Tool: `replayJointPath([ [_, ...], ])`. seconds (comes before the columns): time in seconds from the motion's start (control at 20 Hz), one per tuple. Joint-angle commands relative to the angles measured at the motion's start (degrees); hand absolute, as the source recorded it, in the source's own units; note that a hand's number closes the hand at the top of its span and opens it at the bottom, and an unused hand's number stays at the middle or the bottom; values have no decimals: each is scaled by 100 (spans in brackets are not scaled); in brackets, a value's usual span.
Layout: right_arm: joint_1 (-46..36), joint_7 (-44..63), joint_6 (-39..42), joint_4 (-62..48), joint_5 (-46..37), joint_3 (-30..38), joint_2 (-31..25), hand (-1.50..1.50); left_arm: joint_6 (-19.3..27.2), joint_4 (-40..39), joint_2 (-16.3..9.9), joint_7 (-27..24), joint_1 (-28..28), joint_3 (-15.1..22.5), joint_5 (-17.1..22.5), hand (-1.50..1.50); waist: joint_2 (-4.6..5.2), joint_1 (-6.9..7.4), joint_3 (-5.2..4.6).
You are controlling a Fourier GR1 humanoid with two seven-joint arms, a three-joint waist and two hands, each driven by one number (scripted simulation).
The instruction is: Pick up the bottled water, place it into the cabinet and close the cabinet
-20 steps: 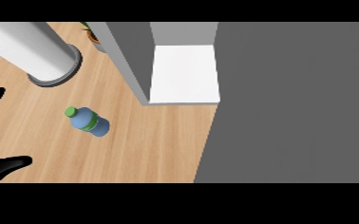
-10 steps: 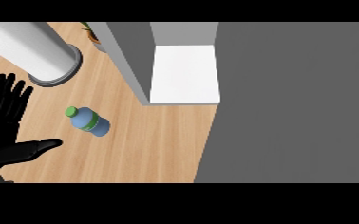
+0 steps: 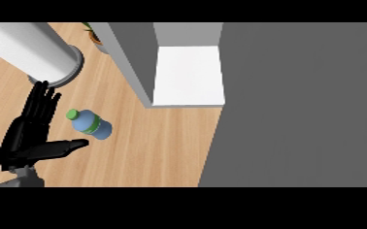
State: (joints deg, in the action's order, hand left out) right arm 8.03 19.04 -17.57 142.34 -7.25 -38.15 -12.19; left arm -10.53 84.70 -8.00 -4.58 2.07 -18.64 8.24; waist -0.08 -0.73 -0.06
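From the head view, the bottled water point(image 3: 90, 123) stands upright on the wooden counter point(image 3: 158, 145), green cap toward the upper left, base toward the lower right — a slanted long axis. Only the left hand point(image 3: 30, 133) shows, at the left edge, fingers straight and spread upward, thumb stretched right; it holds nothing. The bottle sits just right of the fingers, above the thumb tip, so closing across its middle looks natural. The open cabinet point(image 3: 188, 75) waits well apart, upper right.

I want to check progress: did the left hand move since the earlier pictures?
Yes. The left hand has come further in from the lower left edge, closer to the bottled water, which stands unmoved on the counter.
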Motion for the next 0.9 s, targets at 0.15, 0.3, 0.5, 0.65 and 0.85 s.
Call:
replayJointPath([
  [0.15, 103, 316, -125, 716, -661, -121, -152, -150, -102, -918, 37, -599, 162, 98, -148, -150, -3, 17, 1],
  [0.3, -163, 356, -170, 288, -671, -142, -5, -150, 28, -1581, 149, -1116, 432, 170, -335, -150, 6, 28, 1],
  [0.5, 335, 250, -202, 923, -585, -235, -508, -150, 62, -2212, 184, -1582, 433, 163, -502, -150, 1, -46, -2],
  [0.65, 113, 423, -397, 807, -918, -568, -294, -150, 169, -2292, 318, -1769, 405, 270, -568, -150, -7, 4, -1],
  [0.85, 209, -168, -288, 501, -173, -46, -525, -150, 102, -3178, 169, -2542, 533, 125, -631, -150, 14, 9, 3],
])
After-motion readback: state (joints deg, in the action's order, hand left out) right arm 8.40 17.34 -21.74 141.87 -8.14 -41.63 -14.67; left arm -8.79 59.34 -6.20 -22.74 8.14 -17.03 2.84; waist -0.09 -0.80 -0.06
